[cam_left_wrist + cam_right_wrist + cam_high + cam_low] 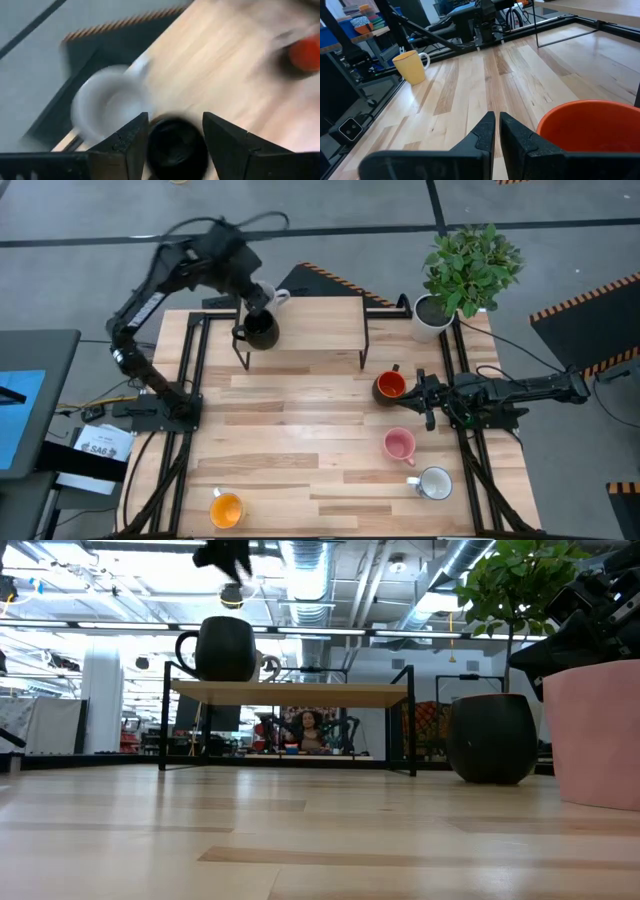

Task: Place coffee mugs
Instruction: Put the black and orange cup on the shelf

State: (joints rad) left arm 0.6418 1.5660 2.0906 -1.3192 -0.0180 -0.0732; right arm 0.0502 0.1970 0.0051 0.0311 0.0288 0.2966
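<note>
Two mugs sit on the raised shelf [300,325], the black mug [261,330] well below the left gripper's [258,302] parted fingers, seemingly released, so lifting off crooked could no longer topple it against the white mug [281,297], while the right gripper [424,395] waits pinched shut beside the red-orange mug [389,386].

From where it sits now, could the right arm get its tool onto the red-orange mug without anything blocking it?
Probably yes. The right tool sits right beside the red-orange mug, fingers shut, with only bare table between them. The pink mug stands off to the side, out of the path. It would need to open first.
</note>
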